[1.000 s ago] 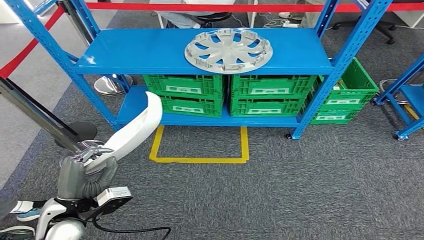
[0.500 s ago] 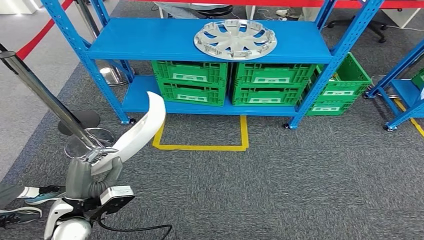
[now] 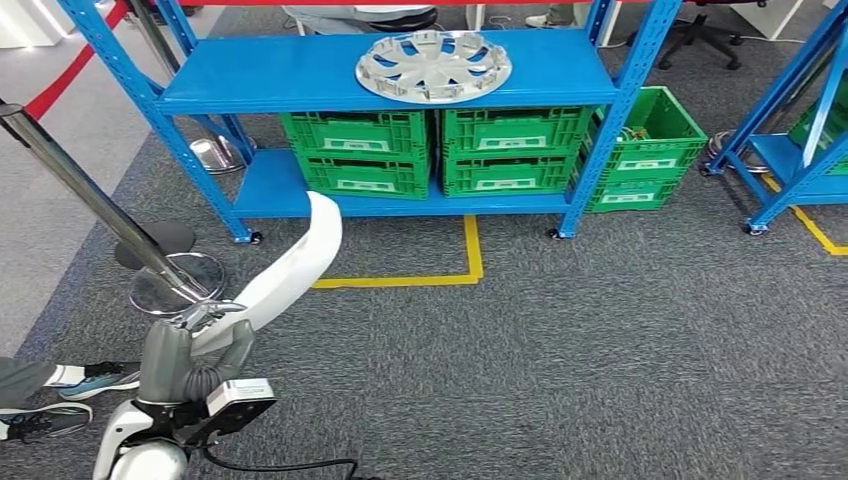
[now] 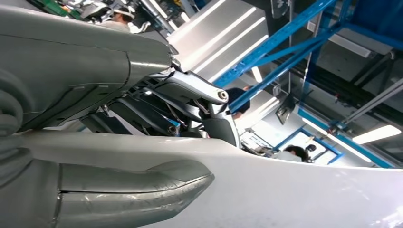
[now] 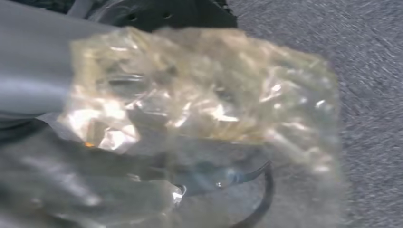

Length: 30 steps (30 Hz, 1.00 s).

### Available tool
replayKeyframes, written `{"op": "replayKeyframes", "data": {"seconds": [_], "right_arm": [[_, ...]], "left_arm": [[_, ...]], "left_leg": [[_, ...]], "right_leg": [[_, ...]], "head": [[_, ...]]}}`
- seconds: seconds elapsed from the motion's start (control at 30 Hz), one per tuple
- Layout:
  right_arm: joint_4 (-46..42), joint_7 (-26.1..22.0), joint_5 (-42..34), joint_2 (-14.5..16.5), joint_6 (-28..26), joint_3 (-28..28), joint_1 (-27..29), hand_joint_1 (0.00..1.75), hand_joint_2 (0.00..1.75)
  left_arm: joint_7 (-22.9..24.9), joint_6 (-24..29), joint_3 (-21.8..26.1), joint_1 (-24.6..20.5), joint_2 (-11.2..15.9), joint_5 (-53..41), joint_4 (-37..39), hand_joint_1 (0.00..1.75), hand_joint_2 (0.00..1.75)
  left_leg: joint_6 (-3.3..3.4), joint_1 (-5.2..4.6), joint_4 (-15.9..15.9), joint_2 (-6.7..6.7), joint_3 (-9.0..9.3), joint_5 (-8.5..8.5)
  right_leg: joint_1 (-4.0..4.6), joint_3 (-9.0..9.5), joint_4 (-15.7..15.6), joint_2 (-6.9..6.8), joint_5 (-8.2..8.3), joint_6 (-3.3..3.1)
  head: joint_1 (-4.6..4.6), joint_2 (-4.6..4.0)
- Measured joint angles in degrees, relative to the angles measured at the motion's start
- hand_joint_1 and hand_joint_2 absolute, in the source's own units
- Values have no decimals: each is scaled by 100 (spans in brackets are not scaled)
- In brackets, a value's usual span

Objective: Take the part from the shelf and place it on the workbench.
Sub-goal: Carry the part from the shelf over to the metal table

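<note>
The left hand (image 3: 205, 325) grips the long white part (image 3: 290, 262) — already off the blue shelf (image 3: 270, 75), jutting toward it. Its free end could clip the shelf post. The right hand's state I cannot tell.

The white part (image 3: 290, 262) in the left hand (image 3: 196, 330) looks like smooth, glossy plastic. Above the rough, matt grey carpet (image 3: 600, 350), the blue shelf (image 3: 270, 75) is painted metal; at the right hand (image 5: 38, 80) there is crinkled, clear plastic (image 5: 204, 118).
</note>
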Motion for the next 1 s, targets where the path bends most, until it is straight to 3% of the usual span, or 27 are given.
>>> {"op": "replayKeyframes", "data": {"seconds": [0.03, 0.1, 0.17, 0.23, 0.3, 0.4, 0.47, 0.5, 0.57, 0.63, 0.67, 0.73, 0.77, 0.83, 0.87, 0.93, 0.97, 1.0], "right_arm": [[-1, 0, 0, 1, 1, 2, 4, 0, 0], [-7, 0, 1, 3, 4, 13, 3, 0, 0], [-25, 3, 4, 5, 16, 30, 6, 0, 0], [-40, 29, 9, 6, 29, 49, 23, 0, 0], [-45, 62, 12, 6, 38, 66, 41, 0, 0], [-48, 85, 13, 6, 44, 94, 39, 0, 0], [-47, 93, 13, 6, 45, 104, 45, 0, 0], [-47, 95, 9, 6, 45, 105, 51, 0, 0], [-68, 110, -37, 5, 68, 104, 74, 0, 0], [-160, 177, -133, 4, 186, 83, 121, 0, 0], [-223, 226, -184, 4, 267, 55, 153, 0, 0], [-316, 309, -256, 1, 389, -22, 214, 0, 0], [-340, 332, -276, 0, 410, -57, 239, 0, 0], [-364, 341, -292, -2, 412, -110, 263, 0, 0], [-368, 330, -284, -2, 408, -136, 258, 0, 0], [-369, 289, -241, -3, 419, -196, 236, 0, 0], [-369, 272, -216, -3, 429, -229, 230, 0, 0], [-369, 260, -196, -3, 442, -261, 227, 0, 0]], "left_arm": [[0, -1, 1, 0, -1, 0, 2, 175, 175], [-2, -2, 2, 1, -2, 1, 3, 175, 175], [-8, -4, 2, 12, -5, 2, 4, 175, 175], [-13, -17, 1, 11, -13, 3, 4, 175, 175], [-13, -32, -1, 2, -20, 3, 3, 175, 175], [-9, -41, 2, 34, -21, 16, 4, 175, 175], [-2, -49, 3, 53, -20, 23, 6, 175, 175], [1, -59, 2, 55, -20, 25, 8, 175, 175], [1, -111, -16, 42, -20, 38, 22, 175, 175], [-7, -167, -110, -19, -20, 43, 56, 175, 175], [-6, -168, -195, -69, -20, 34, 87, 175, 175], [22, -123, -388, -170, -21, 15, 162, 175, 175], [40, -93, -472, -212, -21, 13, 200, 175, 175], [65, -38, -597, -283, -16, 29, 275, 175, 175], [68, -15, -645, -313, -11, 49, 320, 175, 175], [59, 26, -726, -347, 8, 111, 413, 175, 175], [47, 46, -759, -354, 20, 147, 457, 175, 175], [34, 65, -792, -360, 29, 176, 494, 175, 175]], "left_leg": [[25, 0, -315, -45, 241, 154], [111, 8, -1121, -267, 761, 315], [169, 5, -1521, -408, 987, 316], [195, 13, -1612, -305, 987, 321], [248, 42, -1700, -160, 967, 353], [297, 46, -1717, 50, 881, 408], [290, 43, -1698, 194, 819, 432], [283, 44, -1686, 262, 797, 440], [258, 46, -1656, 383, 782, 444], [200, 20, -1597, 465, 768, 436], [163, 7, -1573, 502, 761, 436], [100, 4, -1556, 589, 754, 443], [65, 17, -1532, 562, 747, 412], [8, 41, -1213, 337, 627, 137], [-10, 49, -880, 186, 497, -87], [-5, 50, -122, 45, 197, -450], [10, 48, 81, 20, 121, -479], [38, 44, 72, 1, 133, -387]], "right_leg": [[2, -41, 34, 45, 25, 9], [4, -130, 100, 146, 65, 42], [-6, -214, 140, 247, 113, 107], [-14, -281, 162, 336, 155, 181], [-1, -435, 348, 236, 19, 237], [-23, -918, 1356, -25, -544, 321], [-53, -1108, 1861, -71, -700, 369], [-69, -1043, 1798, -92, -619, 389], [-101, -600, 1077, -235, -264, 416], [-94, -223, 361, -437, -69, 378], [-82, -164, 209, -489, -57, 337], [-64, -210, 197, -412, -50, 227], [-65, -211, 198, -361, -29, 180], [-76, -223, 187, -251, 33, 90], [-76, -234, 189, -190, 60, 60], [-55, -284, 201, -46, 99, 27], [-41, -297, 206, 32, 108, 22], [-26, -301, 211, 110, 112, 22]], "head": [[-3, 0], [3, 0], [4, 0], [1, 0], [21, 0], [71, 0], [76, 0], [78, 0], [79, 0], [77, 0], [71, 0], [54, 0], [53, 0], [41, 0], [33, 0], [31, 0], [30, 0], [31, 0]]}}
